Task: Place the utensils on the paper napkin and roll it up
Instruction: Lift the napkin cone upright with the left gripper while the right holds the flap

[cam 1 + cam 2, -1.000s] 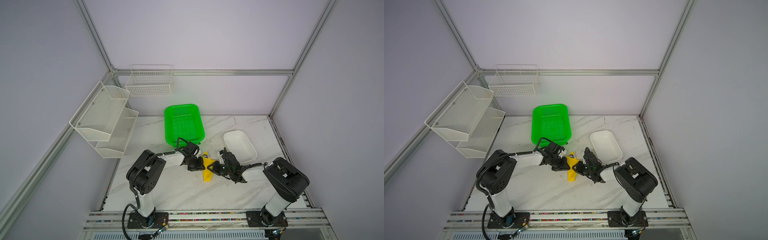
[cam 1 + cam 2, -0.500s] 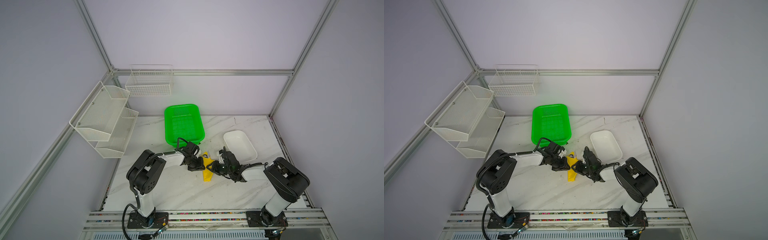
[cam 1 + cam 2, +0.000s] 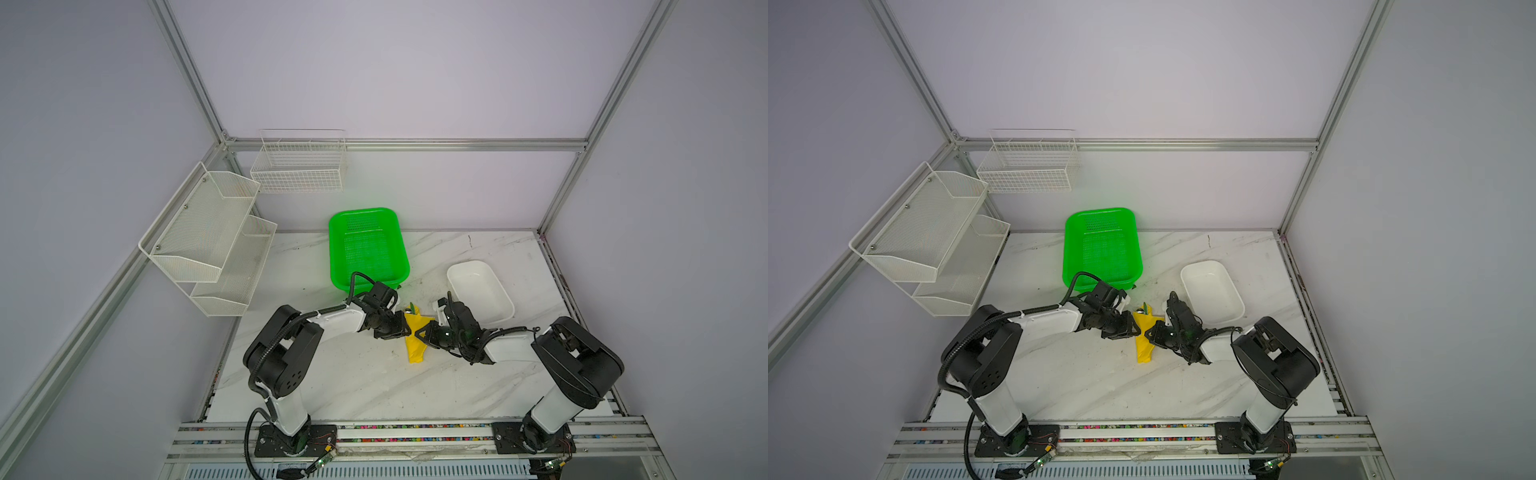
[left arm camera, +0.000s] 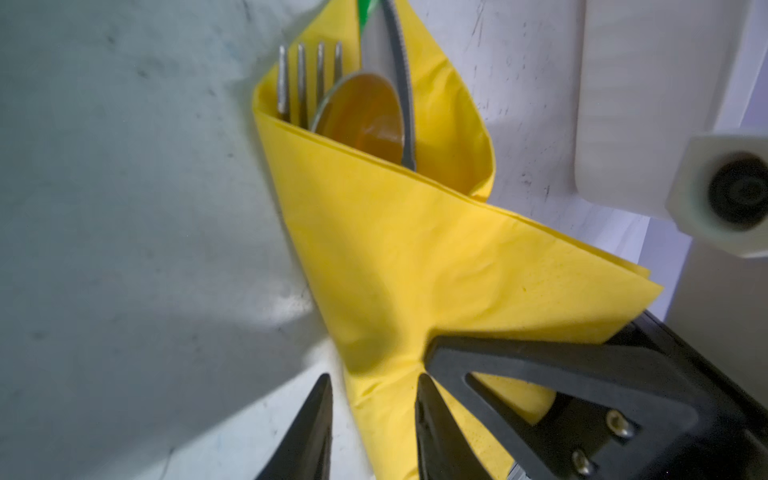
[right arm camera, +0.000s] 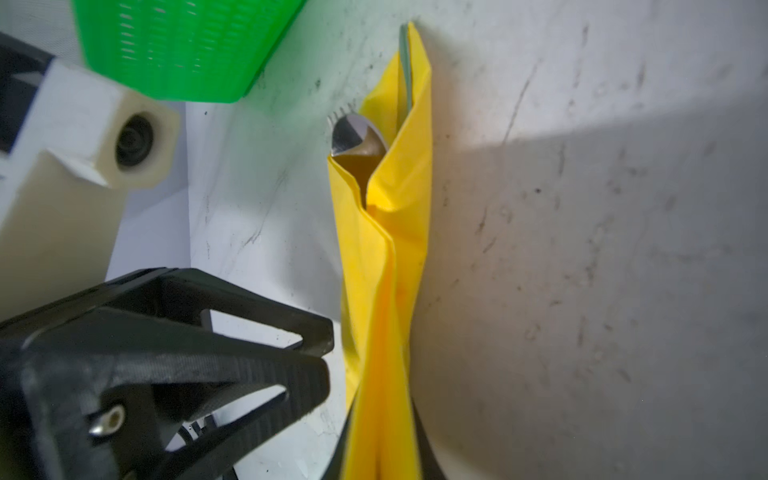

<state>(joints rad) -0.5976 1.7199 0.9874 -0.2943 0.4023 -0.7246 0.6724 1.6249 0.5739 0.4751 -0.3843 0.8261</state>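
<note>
below centre in both top views, one paper napkin (image 3: 415,343) wrapped round one fork (image 4: 309,79), one spoon (image 4: 361,112) and one knife (image 4: 405,104) is pinched by the right gripper (image 5: 382,457), the left gripper (image 4: 372,380) seen parted at its edge.

Small swap on my rig over the last second. My left gripper (image 4: 374,378) loosens: its fingers (image 4: 316,424) were pressed nearly together a moment ago, and now they stand apart with a plain gap, the napkin (image 4: 415,249) fold showing through it and the tips sitting just beside the paper. My right gripper (image 5: 382,455) goes the opposite way: it was parted a bit before, and now its jaws are pinched tight on the napkin, yellow paper squeezed thin between them.
</note>
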